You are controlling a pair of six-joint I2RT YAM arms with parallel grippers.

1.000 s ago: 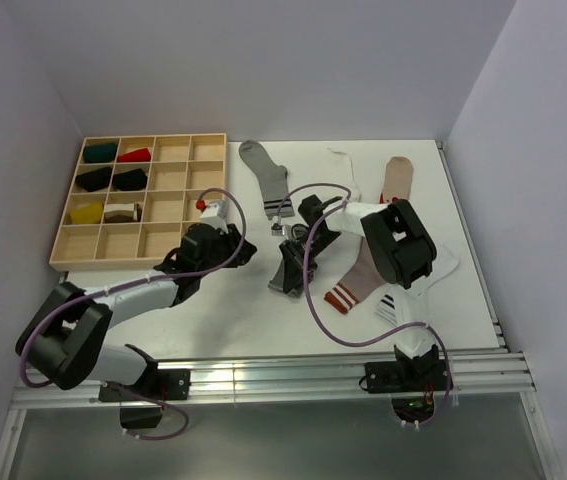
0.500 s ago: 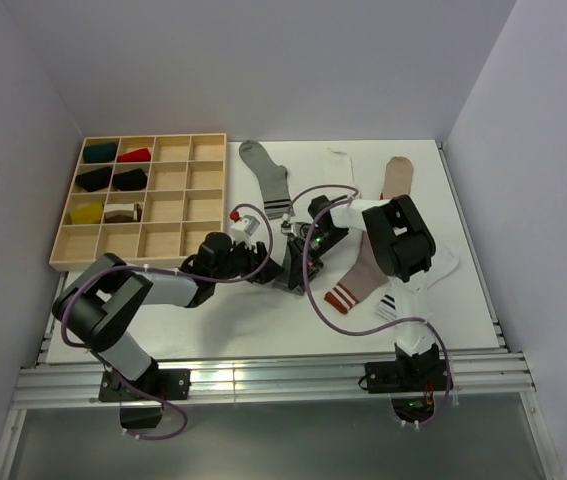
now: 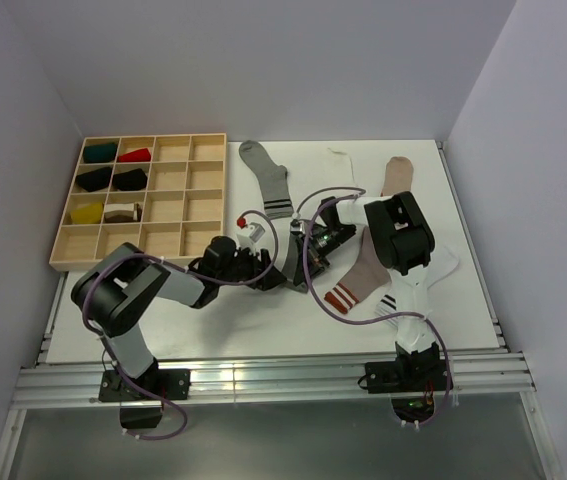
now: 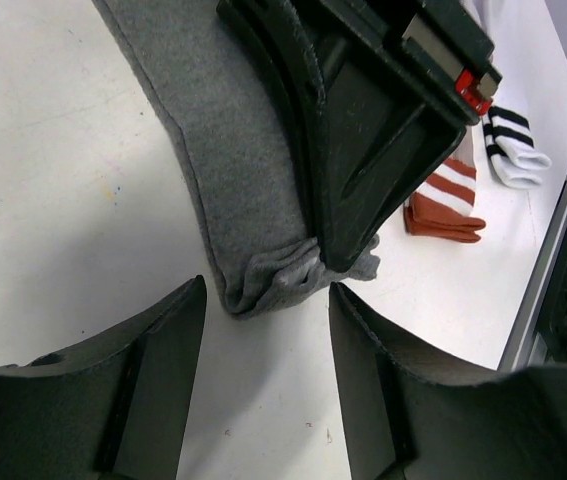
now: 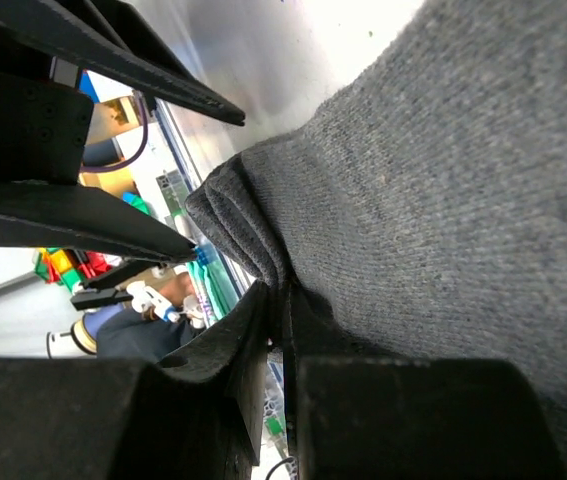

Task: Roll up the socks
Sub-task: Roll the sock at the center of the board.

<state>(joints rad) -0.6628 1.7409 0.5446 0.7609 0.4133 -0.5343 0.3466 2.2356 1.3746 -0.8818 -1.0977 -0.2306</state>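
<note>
Dark grey sock lies mid-table, its bunched end pinched in the closed right gripper. Left gripper sits low facing that end, jaws spread and holding nothing; the right gripper's body blocks the way beyond. Taupe red-striped sock and white black-striped sock lie close on the right, the wooden tray well left. Bare table runs toward the near edge.

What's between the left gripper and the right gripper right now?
The bunched end of the plain grey sock. The right gripper pinches it, and it lies at the mouth of the open left gripper. The left wrist view shows this best.
</note>
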